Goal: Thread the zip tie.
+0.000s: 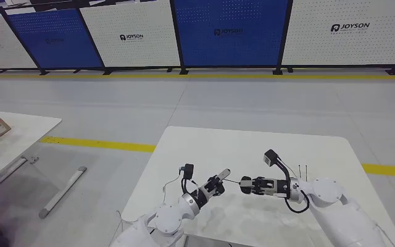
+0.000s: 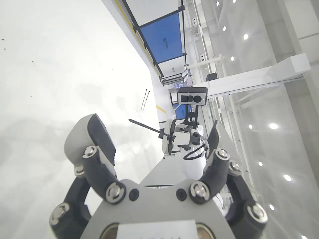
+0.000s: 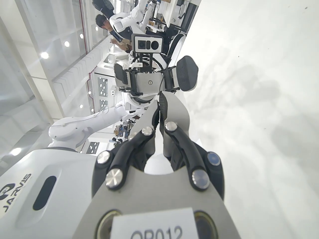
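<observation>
Low in the centre of the top view, the right pincer [image 1: 245, 183], closed tight on the zip tie [image 2: 144, 126], holds it clear of the counter [image 1: 247, 148] with its free end toward the empty, wide-open left pincer [image 1: 222, 176], presumably for a handover grip.

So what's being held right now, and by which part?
The right hand pinches the zip tie at one end; its strap juts free. The left hand is open, empty.
</observation>
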